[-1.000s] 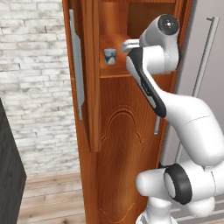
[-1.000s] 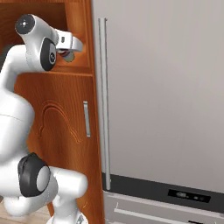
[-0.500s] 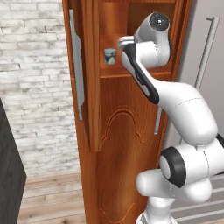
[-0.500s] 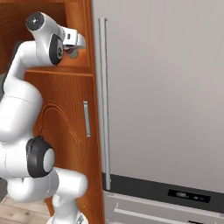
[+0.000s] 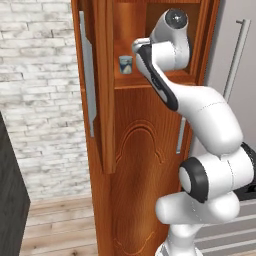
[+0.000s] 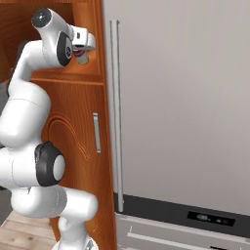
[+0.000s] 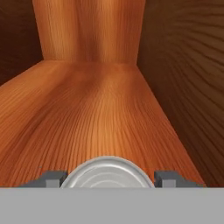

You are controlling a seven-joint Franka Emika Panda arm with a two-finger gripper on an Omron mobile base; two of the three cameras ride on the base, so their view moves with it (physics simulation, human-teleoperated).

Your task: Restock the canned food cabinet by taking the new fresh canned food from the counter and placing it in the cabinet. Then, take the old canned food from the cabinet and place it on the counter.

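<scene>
The canned food cabinet (image 5: 145, 150) stands with its upper door (image 5: 104, 100) swung open to the left. On its wooden shelf (image 7: 96, 113) sits the old canned food (image 5: 125, 65), a small blue-and-white can, just left of my hand. My gripper (image 7: 108, 178) is inside the cabinet, shut on a new can whose grey metal top (image 7: 107, 171) fills the gap between the two finger tips. In the right base view the gripper (image 6: 80, 52) holds this can, with a reddish label, a little above the shelf edge. The counter is out of view.
The cabinet's right wall (image 7: 183, 87) runs close beside the gripper, and the back wall (image 7: 87, 30) lies further ahead. A grey refrigerator (image 6: 185, 97) with a long bar handle (image 6: 115, 112) adjoins the cabinet on the right. A brick wall (image 5: 40, 100) is to the left.
The arm's upper joints have swung upward, and the hand has edged slightly deeper into the cabinet with the can still held. The blue-and-white can has not moved.
</scene>
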